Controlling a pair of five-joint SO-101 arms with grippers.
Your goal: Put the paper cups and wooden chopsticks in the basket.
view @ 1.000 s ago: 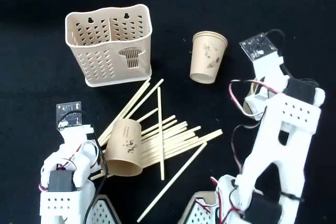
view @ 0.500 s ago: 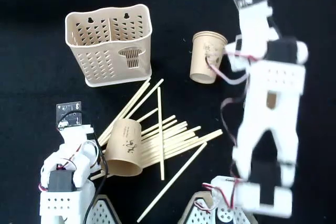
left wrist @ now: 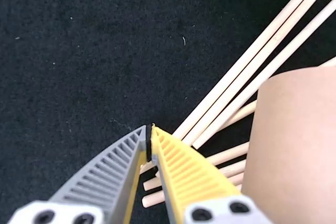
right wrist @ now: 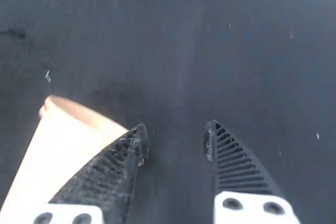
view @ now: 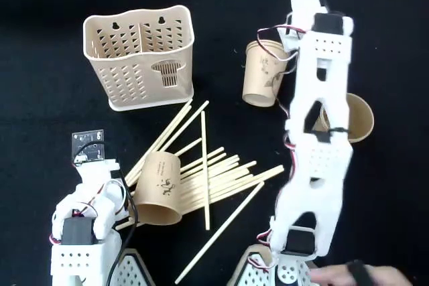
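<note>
- Your right gripper (right wrist: 173,140) is spread open and holds nothing. Its dark finger lies over the rim of the far paper cup (right wrist: 58,145), and the other finger hangs over bare black cloth (right wrist: 236,51).
- As it sits, the jaws look to be beside that cup's mouth, not around its wall. I judge you should shift toward the cup until one finger is inside the mouth and one is outside. Then close gently, because thin paper will likely buckle under a hard pinch.
- In the high view, the far paper cup (view: 265,75) appears to lie on its side just beside the right arm, mouth toward the far edge. It is tan, with a rolled rim and a small dark printed figure.
- The basket (view: 139,55) stands upright, well apart from that cup. It is cream perforated plastic with a divider down the middle, and no cup or chopstick is in it yet. Lift high enough to clear its wall.
- Your left gripper (left wrist: 148,132) is clenched on nothing, tips together, just beside the ends of the wooden chopsticks (left wrist: 252,72).
- The second paper cup (view: 161,189) lies on its side across the scattered chopstick pile.
- A third paper cup (view: 358,118) sits partly hidden behind the right arm.
</note>
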